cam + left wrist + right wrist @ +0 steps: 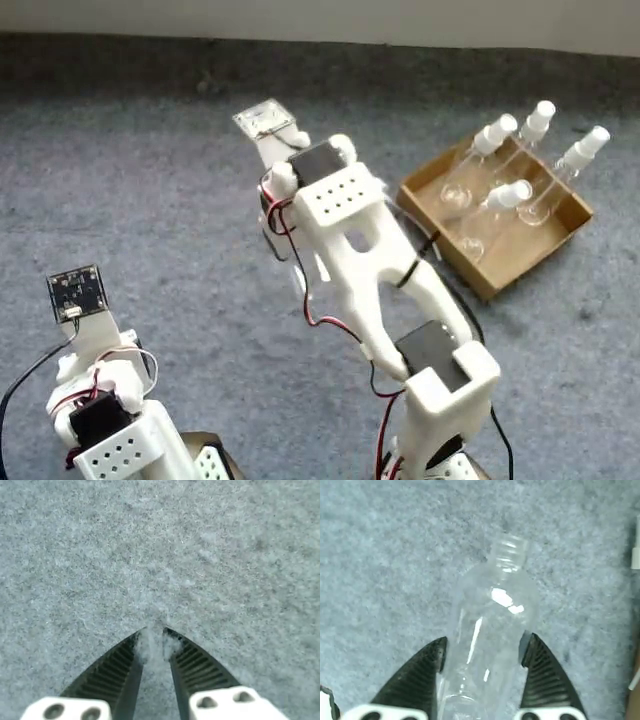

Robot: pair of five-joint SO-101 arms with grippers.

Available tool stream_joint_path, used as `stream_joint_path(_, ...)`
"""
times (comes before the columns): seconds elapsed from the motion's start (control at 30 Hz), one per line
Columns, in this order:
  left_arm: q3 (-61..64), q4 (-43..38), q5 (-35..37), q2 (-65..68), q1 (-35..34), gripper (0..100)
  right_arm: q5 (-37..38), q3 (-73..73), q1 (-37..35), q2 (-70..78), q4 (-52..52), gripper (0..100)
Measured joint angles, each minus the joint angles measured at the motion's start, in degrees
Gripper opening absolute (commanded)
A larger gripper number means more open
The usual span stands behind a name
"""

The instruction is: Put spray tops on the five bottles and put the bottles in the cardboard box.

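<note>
Right gripper [485,639]: jaws clamped on a clear bottle [492,615], one pad on each side of the body. The neck [507,552] is bare with no spray top, and it points away from the wrist. There is grey carpet [385,555] behind it. Can't tell whether the bottle rests on the carpet or hangs just above it.

High view: the right arm [350,210] stretches from the near edge out over the middle of the carpet toward the far edge. Its wrist end sits beside the cardboard box [462,258], apart from it, on the side away from the right edge. The arm covers the held bottle here.

The box sits toward the right edge of the carpet, in the far half, turned diagonal to the edges. There are four capped bottles [500,200] in it, all clear with white spray tops. Three lean with their tops over the far rim. The fourth lies nearer the middle of the box.

Left gripper [156,632]: fingers all but together, with only a thin slit between the tips and nothing in it. The tips are low over bare carpet and carpet fuzz blurs them, so can't tell if they touch it.

The left arm [100,400] is folded back at the near-left corner of the carpet, well apart from the box and the right arm.
</note>
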Motion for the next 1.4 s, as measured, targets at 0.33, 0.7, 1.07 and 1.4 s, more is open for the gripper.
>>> stream_joint_path(0.33,1.0,-0.4,0.0,0.0,0.1,0,13.0,0.0,8.1,-12.5,7.7,5.3)
stream_joint_path(0.7,1.1,-0.5,0.0,0.0,0.2,0,20.8,15.3,12.5,-26.6,8.3,5.3)
stream_joint_path(1.07,1.1,-0.5,0.0,0.0,0.2,0,25.6,50.3,12.7,-49.8,-7.6,5.4)
stream_joint_path(1.4,1.1,-0.5,0.0,0.0,0.2,0,25.8,72.5,16.3,-53.5,-25.4,5.5)
